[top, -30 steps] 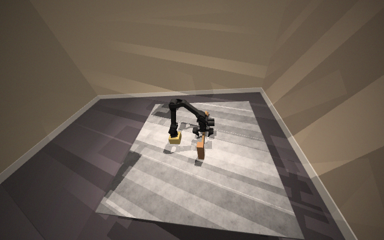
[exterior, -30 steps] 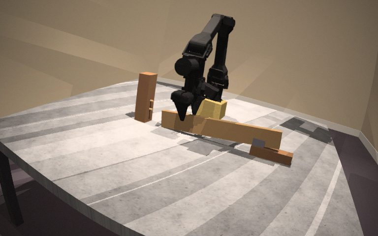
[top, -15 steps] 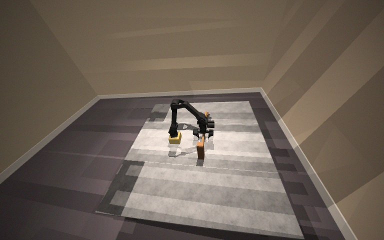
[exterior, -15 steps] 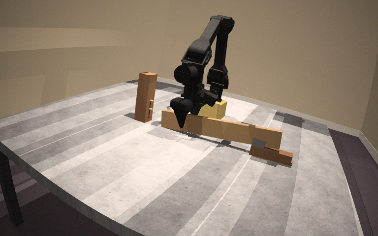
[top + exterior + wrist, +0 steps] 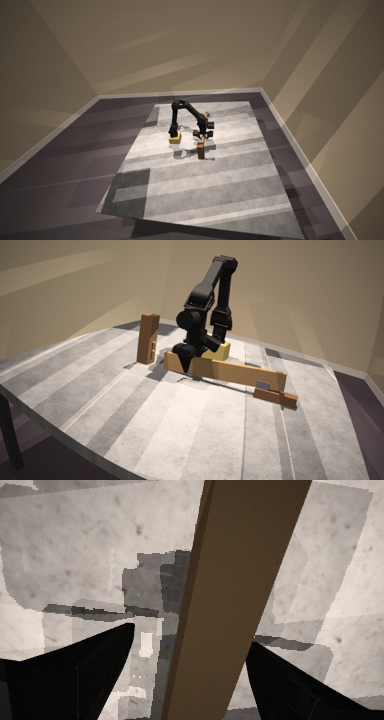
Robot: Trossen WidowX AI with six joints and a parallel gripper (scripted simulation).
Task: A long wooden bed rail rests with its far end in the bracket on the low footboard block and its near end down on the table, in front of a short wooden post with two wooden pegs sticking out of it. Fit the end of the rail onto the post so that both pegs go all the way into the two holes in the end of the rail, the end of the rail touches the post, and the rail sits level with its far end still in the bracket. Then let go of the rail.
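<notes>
1. Straddling the bed rail [image 5: 203, 139] [image 5: 232, 373] [image 5: 240, 580] near its post end, with the gripper [image 5: 203, 136] [image 5: 192, 364] [image 5: 191, 639] open, fingers apart.
2. Lying low, short of the upright post [image 5: 200, 151] [image 5: 147, 339] and its exposed pegs [image 5: 153, 346].
3. Stretching toward the counter's [image 5: 226, 183] [image 5: 184, 452] [image 5: 75, 540] far edge in the top view, and into the bracket [image 5: 262, 385] on the footboard block [image 5: 274, 398].
4. Mounted between rail and the counter's left edge, top view: on a yellow base [image 5: 175, 138] [image 5: 225, 351].

Rail [image 5: 203, 139] [image 5: 237, 371] [image 5: 240, 570] tan; post [image 5: 200, 151] [image 5: 147, 339] reddish-brown; tool [image 5: 202, 132] [image 5: 185, 358] [image 5: 191, 639] black; table [image 5: 215, 183] [image 5: 181, 415] [image 5: 75, 545] mottled grey.
</notes>
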